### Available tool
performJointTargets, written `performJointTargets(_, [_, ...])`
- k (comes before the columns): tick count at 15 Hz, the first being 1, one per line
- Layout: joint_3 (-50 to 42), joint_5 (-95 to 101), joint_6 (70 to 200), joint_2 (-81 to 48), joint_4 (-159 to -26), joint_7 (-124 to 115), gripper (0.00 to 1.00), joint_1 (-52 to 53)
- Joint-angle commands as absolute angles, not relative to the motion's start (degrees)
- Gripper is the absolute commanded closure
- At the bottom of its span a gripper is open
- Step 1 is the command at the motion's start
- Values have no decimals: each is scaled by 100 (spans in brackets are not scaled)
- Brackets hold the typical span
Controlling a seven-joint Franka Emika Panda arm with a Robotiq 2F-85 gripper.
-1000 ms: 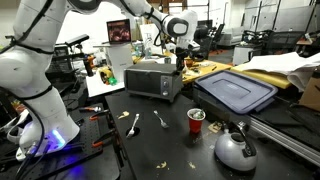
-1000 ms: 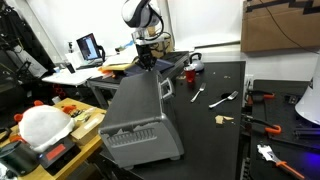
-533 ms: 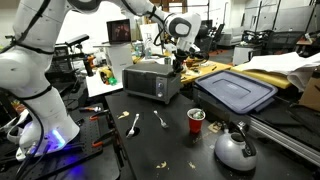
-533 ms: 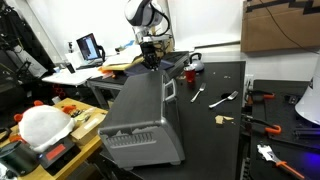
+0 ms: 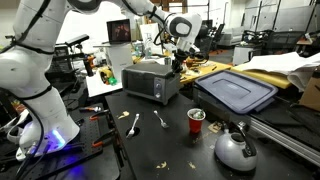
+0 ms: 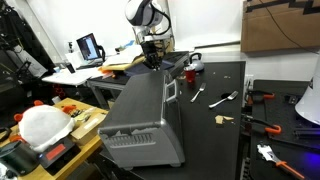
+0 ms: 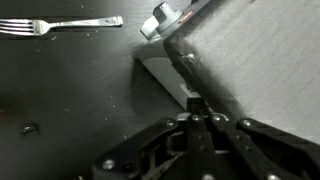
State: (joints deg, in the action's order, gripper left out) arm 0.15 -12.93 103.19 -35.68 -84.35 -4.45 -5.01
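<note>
Wrist view: gripper (image 7: 200,108) fingertips pressed together, empty, at the oven (image 7: 260,60) top's edge, near a knob (image 7: 162,18); fork (image 7: 60,25) well apart.
Oven: boxy grey metal, on the black table (image 5: 95,140).
Writing: too blurred to read.
Arm (image 5: 40,60): white, arched over, wrist pointing down at the oven's right upper corner.

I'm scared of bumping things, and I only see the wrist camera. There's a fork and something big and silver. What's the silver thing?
Observer: A toaster oven; your shut gripper is at its top edge.
Operator: What else is lying around?
Observer: A second utensil lies near your fork.
Operator: Anything that could spill?
Observer: A red cup stands upright near a kettle.
</note>
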Motion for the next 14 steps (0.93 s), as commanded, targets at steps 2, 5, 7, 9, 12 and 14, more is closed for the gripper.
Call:
performJointTargets(2, [-187, -1026, 10318, -3371, -8303, -873, 100, -360])
performJointTargets(5, [-258, -805, 10257, -3147, -8404, -849, 100, -344])
performJointTargets(7, [-284, -702, 10269, -2973, -8502, -791, 100, -373])
performJointTargets(9, [-301, -619, 10236, -2785, -8601, -703, 100, -405])
performJointTargets(12, [-270, -634, 10107, -2439, -8847, -443, 100, -464])
performJointTargets(14, [-258, -638, 10150, -2319, -8971, -182, 100, -506])
